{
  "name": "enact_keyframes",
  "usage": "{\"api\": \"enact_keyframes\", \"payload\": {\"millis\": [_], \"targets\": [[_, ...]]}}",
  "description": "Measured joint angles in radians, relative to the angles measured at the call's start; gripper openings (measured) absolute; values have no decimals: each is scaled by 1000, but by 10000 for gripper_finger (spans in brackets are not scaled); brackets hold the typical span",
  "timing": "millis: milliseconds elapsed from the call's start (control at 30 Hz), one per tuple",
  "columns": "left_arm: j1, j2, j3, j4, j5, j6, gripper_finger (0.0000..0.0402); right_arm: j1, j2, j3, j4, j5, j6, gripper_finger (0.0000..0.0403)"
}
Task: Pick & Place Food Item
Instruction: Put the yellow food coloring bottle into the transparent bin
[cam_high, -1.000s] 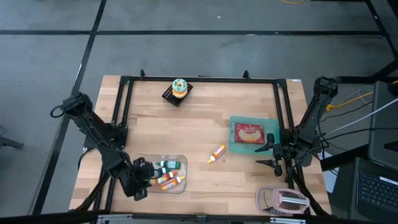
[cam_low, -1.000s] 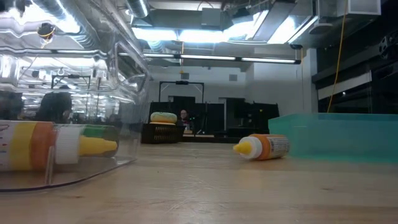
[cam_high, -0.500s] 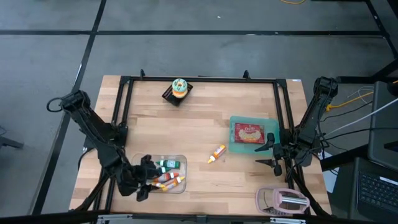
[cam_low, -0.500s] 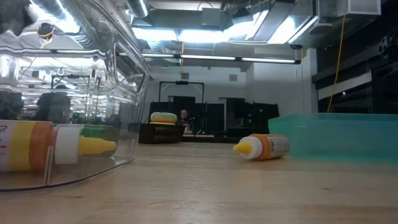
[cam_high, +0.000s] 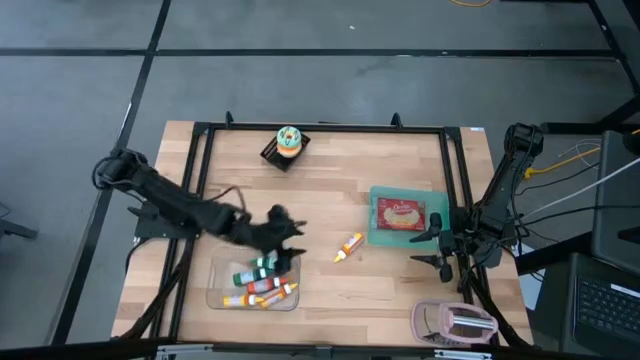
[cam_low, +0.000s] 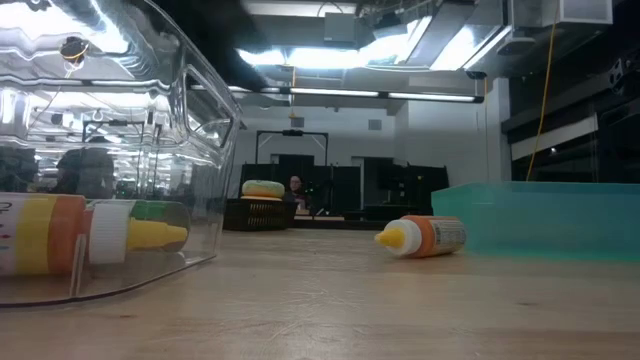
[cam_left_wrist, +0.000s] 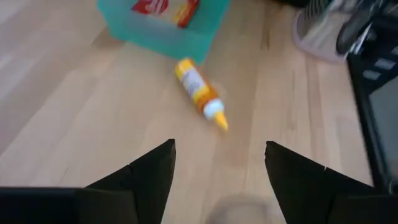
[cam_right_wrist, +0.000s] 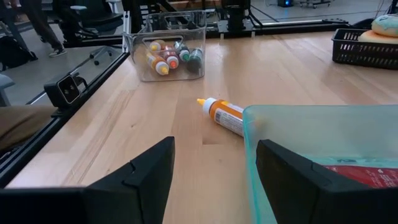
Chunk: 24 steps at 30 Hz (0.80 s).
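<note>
The left gripper (cam_high: 290, 232), jaws spread and empty, hangs above the clear bin (cam_high: 222, 262), aimed toward the loose yellow-orange bottle (cam_high: 348, 246), likely next to collect. The right gripper (cam_high: 432, 247) waits beside the teal tray (cam_high: 380, 237), jaws apart.

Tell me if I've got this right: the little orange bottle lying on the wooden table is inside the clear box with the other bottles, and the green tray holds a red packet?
Not quite. The orange bottle lies loose on the bare table, between the clear box and the green tray, as the high view shows. The rest holds: the tray does hold a red packet.
</note>
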Motion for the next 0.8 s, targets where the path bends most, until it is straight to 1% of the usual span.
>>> {"api": "enact_keyframes", "payload": {"millis": [67, 167, 233, 400, 500, 667, 800], "targets": [[65, 28, 0, 76, 74, 37, 242, 0, 0, 0, -5, 5, 0, 224], [138, 79, 0, 187, 146, 90, 242, 0, 0, 0, -20, 6, 17, 224], [175, 120, 21, 196, 186, 114, 242, 0, 0, 0, -25, 7, 26, 224], [220, 260, 117, 182, 222, 137, 242, 0, 0, 0, -27, 8, 37, 224], [233, 364, 217, 114, 256, 139, 242, 0, 0, 0, -27, 8, 37, 224], [247, 545, 430, -124, 250, 156, 242, 0, 0, 0, -28, 7, 37, 224], [248, 650, 572, -225, 247, 180, 242, 0, 0, 0, -35, 7, 37, 224]]}}
